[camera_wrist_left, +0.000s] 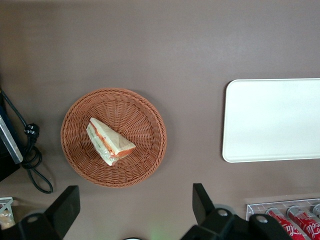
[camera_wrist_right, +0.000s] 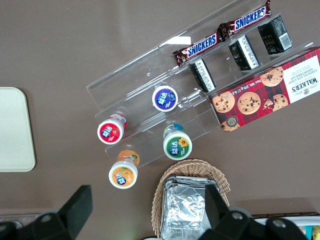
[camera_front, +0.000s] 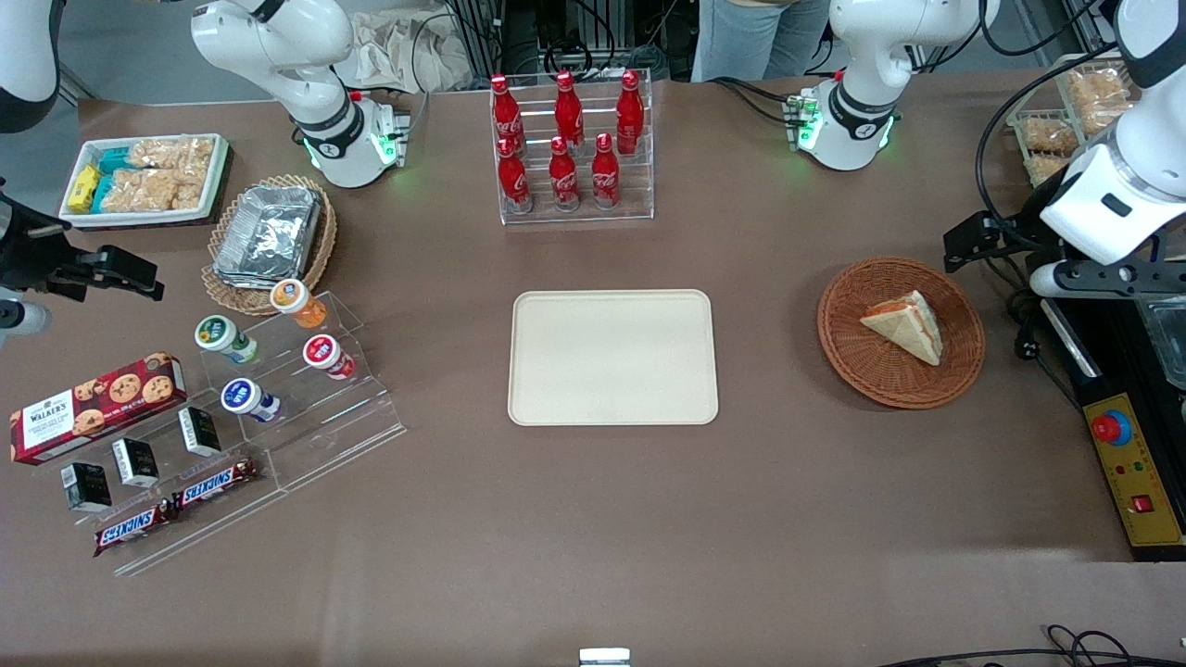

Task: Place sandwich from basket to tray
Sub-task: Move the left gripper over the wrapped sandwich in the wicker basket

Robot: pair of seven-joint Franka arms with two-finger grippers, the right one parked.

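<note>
A: Where's the sandwich (camera_front: 904,326)?

B: Lying in the round reddish-brown basket (camera_front: 847,342), toward the working arm's end of the desk (camera_front: 593,519). Seen from the front camera, the basket sits at about three o'clock from the tray (camera_front: 612,357), well apart from it, with bare brown desk between them.

A: How does the wedge lie?

B: Flat on the weave, the orange-red filling showing along its edge. In the front view one point aims at roughly nine o'clock, toward the tray.

A: And the tool (camera_wrist_left: 135,207)?

B: High above the desk, near the basket and not touching it. In the wrist view its two dark fingers (camera_wrist_left: 64,209) stand spread wide apart, with nothing between them.

A: Anything on the tray?

B: Only its plain cream surface shows. At twelve o'clock from it, farther from the front camera, a clear rack holds red cola bottles (camera_front: 566,139).
</note>
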